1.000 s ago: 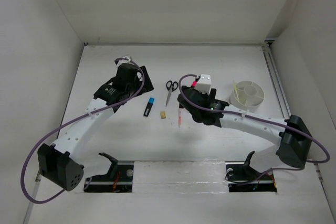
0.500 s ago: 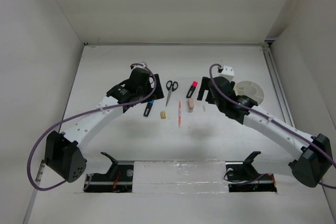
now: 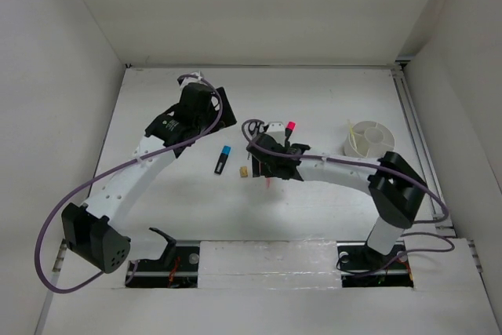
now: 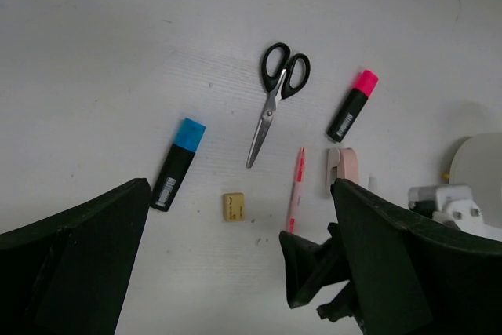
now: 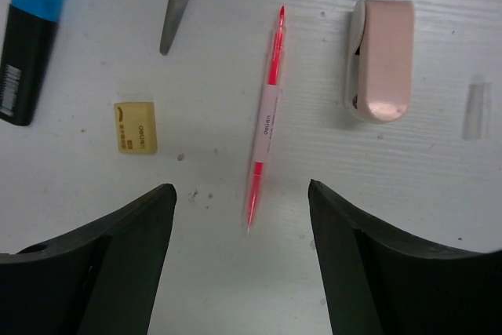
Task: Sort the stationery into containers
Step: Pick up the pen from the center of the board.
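White table [image 3: 329,92], matte and lightly scuffed, with plain white walls [image 3: 259,5] rising from the table's far, left and right sides, grey metal rail [image 3: 412,127] along the table's right edge, glossy white strip [image 3: 267,260] across the table's near edge.

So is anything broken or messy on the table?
Nothing looks broken or spilled. One small oddity: a tiny clear piece lies alone beside the pink stapler. I cannot tell what it is.
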Robot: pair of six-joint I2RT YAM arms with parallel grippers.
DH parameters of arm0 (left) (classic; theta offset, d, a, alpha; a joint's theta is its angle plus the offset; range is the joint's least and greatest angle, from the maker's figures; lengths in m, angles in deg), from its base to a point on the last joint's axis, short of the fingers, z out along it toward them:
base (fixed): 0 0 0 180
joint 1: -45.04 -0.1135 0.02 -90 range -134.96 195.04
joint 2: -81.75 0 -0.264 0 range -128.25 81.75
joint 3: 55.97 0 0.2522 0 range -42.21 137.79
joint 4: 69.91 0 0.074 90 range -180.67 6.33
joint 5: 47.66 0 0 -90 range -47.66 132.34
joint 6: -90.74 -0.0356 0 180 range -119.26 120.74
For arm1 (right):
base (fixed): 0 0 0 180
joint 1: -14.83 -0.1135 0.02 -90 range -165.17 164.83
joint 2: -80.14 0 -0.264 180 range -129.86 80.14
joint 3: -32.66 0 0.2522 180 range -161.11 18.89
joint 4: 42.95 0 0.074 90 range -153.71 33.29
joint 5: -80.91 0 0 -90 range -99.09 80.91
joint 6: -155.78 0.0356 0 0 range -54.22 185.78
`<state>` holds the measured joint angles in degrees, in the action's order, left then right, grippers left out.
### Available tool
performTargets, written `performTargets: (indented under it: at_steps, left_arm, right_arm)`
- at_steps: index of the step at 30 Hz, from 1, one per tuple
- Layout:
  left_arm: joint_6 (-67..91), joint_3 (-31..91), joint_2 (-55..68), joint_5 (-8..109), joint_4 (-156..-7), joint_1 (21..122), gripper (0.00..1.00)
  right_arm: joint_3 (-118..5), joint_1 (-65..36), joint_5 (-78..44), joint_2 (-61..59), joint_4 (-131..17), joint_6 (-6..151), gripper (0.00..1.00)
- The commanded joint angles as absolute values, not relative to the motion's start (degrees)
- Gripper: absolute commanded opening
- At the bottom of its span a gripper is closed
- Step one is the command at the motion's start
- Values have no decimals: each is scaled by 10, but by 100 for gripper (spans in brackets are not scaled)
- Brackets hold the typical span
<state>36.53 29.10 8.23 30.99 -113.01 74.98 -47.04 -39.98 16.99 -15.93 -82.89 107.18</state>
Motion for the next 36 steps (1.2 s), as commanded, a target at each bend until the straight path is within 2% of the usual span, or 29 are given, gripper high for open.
performTargets:
  at_steps: [1, 10, 19, 23, 29, 33, 36]
  left_arm:
    - [345, 311, 87, 299, -1157, 751, 100]
    - [333, 280, 110, 299, -1151, 751, 100]
    - [323, 275, 110, 310, -1140, 751, 100]
    - [323, 275, 110, 316, -1135, 751, 100]
    - [323, 275, 110, 310, -1140, 751, 100]
    - [323, 275, 110, 310, -1145, 751, 100]
    - [323, 281, 110, 317, -1151, 751, 100]
  right_arm:
    - [-520, -404, 175, -202, -835, 1094, 72]
    - [-571, -404, 175, -283, -848, 1100, 67]
    - [-532, -378, 169, -277, -827, 1111, 65]
    - [-532, -372, 149, -283, -817, 1099, 56]
    - [-520, -367, 124, -308, -811, 1099, 36]
    - [-515, -361, 117, -321, -811, 1099, 31]
    - [-510, -361, 112, -326, -816, 1099, 20]
